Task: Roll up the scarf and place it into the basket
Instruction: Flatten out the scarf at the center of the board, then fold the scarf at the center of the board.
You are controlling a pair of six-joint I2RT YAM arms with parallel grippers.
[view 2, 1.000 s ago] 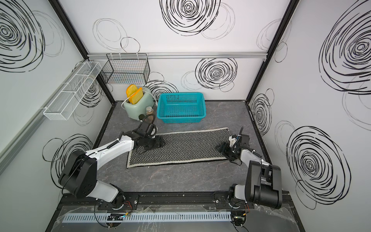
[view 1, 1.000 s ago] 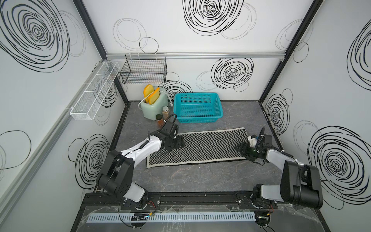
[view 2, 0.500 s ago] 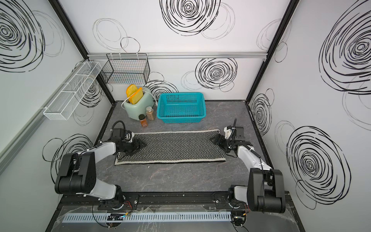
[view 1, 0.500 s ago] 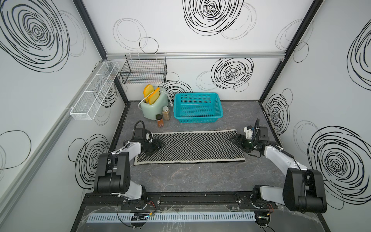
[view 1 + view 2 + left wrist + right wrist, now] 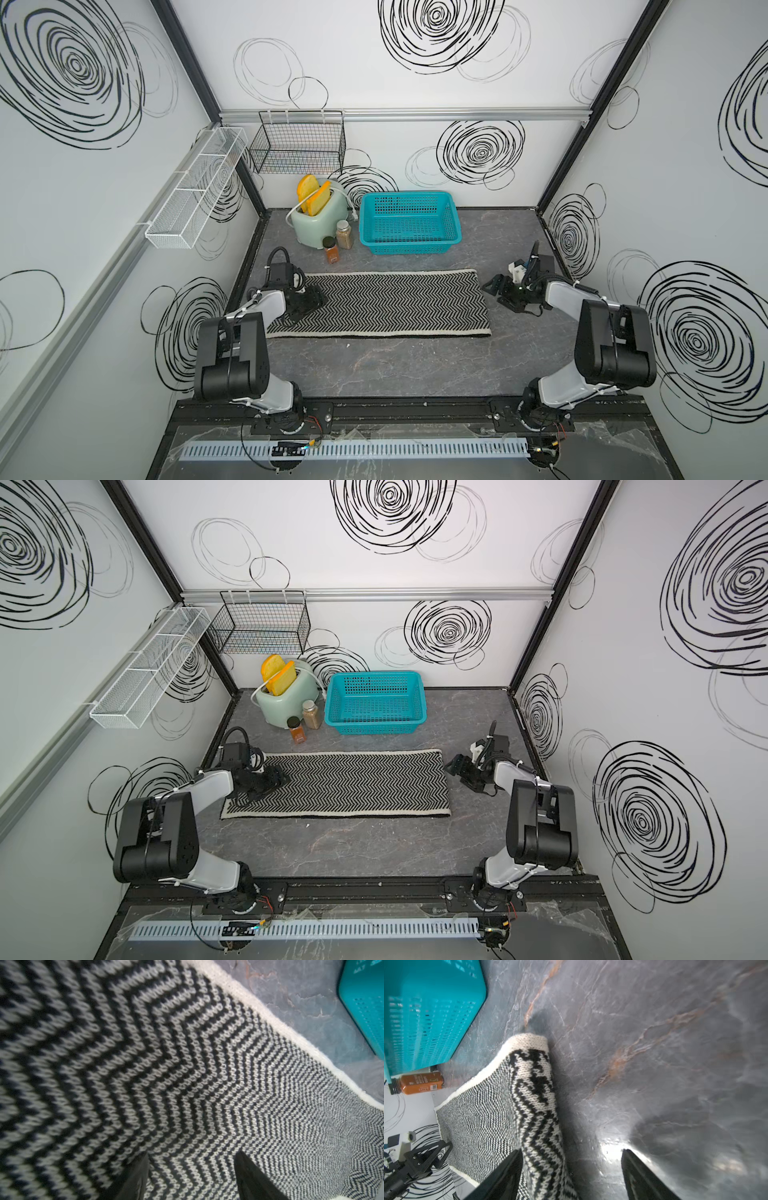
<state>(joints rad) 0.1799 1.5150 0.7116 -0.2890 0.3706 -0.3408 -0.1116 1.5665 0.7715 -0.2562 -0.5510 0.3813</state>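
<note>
The long black-and-white knit scarf [image 5: 382, 303] is laid out flat in the middle of the dark marbled table [image 5: 395, 365], with its chevron face up and its pale edging all around. It is judged to be soft, light and limp, so a roll is expected to loosen when it is lifted by one side only. Its knit surface should be easy to grip. A short end is judged the best place to take hold. In the right wrist view a narrow strip at the end [image 5: 533, 1076] appears turned up, with the houndstooth face showing. The left gripper [image 5: 316, 301] is placed over the left end of the scarf. Its jaws are seen apart in the left wrist view, with flat cloth under them and no fold pinched. The right gripper [image 5: 494, 291] is just beside the right end, with its jaws wide apart and nothing grasped. The rectangular turquoise perforated plastic basket [image 5: 409, 248] stands empty behind the scarf, near it. Beside the basket a mint-green toaster [image 5: 318, 224] and two small spice jars [image 5: 331, 250] are found. The jars are near the far edge of the scarf and could be knocked by the left arm.
</note>
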